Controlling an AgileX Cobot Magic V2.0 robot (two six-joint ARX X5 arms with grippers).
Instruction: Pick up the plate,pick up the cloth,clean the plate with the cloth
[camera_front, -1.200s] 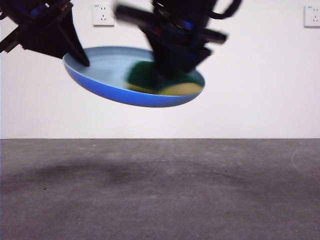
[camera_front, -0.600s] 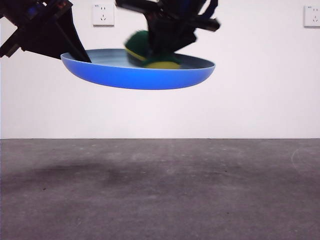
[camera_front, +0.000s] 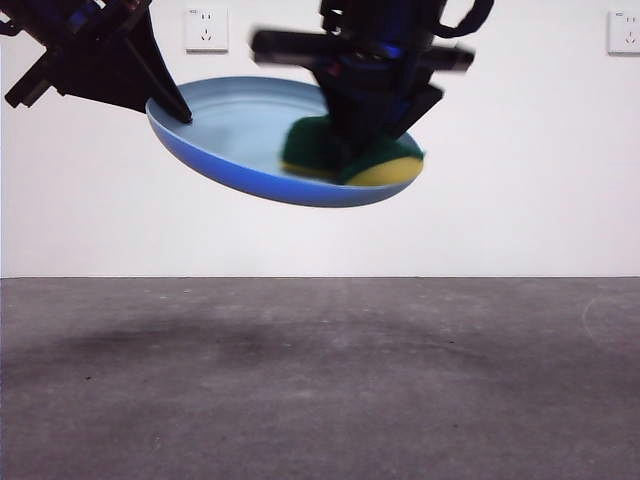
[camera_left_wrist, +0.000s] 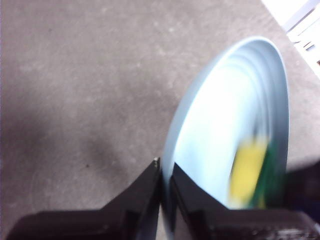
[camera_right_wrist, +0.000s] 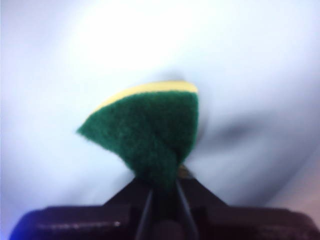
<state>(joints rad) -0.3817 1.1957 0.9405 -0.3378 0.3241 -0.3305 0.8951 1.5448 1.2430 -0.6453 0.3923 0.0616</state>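
The light-blue plate (camera_front: 240, 135) hangs in the air, tilted with its inside toward the front camera. My left gripper (camera_front: 170, 100) is shut on the plate's rim at the left; in the left wrist view (camera_left_wrist: 165, 175) its jaws pinch the plate's edge (camera_left_wrist: 225, 120). My right gripper (camera_front: 365, 140) comes down from above and is shut on the cloth (camera_front: 350, 160), a yellow and green sponge pressed onto the plate's right side. In the right wrist view the jaws (camera_right_wrist: 162, 192) pinch the sponge (camera_right_wrist: 150, 130) against the pale plate (camera_right_wrist: 75, 60). The sponge shows blurred in the left wrist view (camera_left_wrist: 252, 172).
The grey table (camera_front: 320, 380) lies below, with a faint shadow under the plate. A white wall behind carries two sockets (camera_front: 206, 30).
The plate has tilted from level back to facing the camera. The right gripper has swept the sponge from the plate's middle top down to its right side.
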